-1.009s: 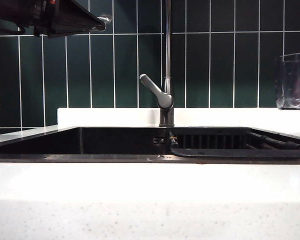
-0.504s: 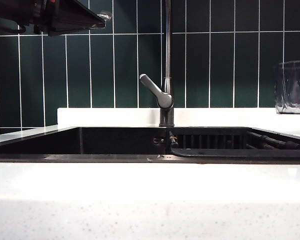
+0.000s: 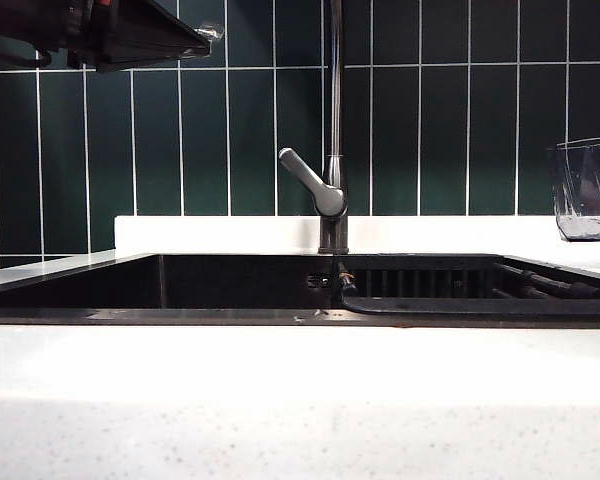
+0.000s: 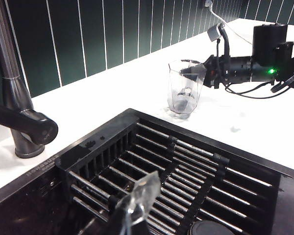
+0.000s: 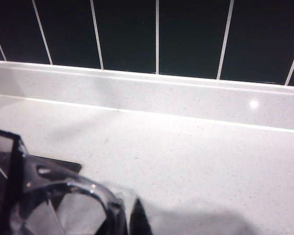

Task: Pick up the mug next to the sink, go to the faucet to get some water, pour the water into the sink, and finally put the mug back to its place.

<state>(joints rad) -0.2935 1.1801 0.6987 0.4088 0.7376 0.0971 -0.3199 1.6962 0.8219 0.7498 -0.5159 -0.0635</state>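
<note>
The mug (image 4: pixel 185 87) is a clear faceted glass, upright and low over the white countertop (image 4: pixel 137 78) beside the sink (image 4: pixel 88 147). It also shows at the right edge of the exterior view, mug (image 3: pixel 587 190). My right gripper (image 4: pixel 198 73) is shut on the mug's rim. In the right wrist view the mug (image 5: pixel 63 205) sits against the right gripper (image 5: pixel 123 220). The faucet (image 3: pixel 332 150) stands behind the sink (image 3: pixel 230 285). My left gripper (image 4: pixel 137 198) is shut on nothing and hovers left of the sink's slatted rack (image 4: pixel 186 161); it shows at the exterior view's top left, left gripper (image 3: pixel 208 38).
Dark green tiles (image 3: pixel 430 120) back the counter. A white upstand (image 5: pixel 186 100) runs along the wall. The faucet's lever (image 3: pixel 308 178) angles up to the left. A round drain cover (image 4: pixel 206 229) lies in the sink. A broad white counter front (image 3: pixel 300 400) fills the near side.
The mug has come down at the right edge of the exterior view, held by my right gripper. The left arm has stayed still.
</note>
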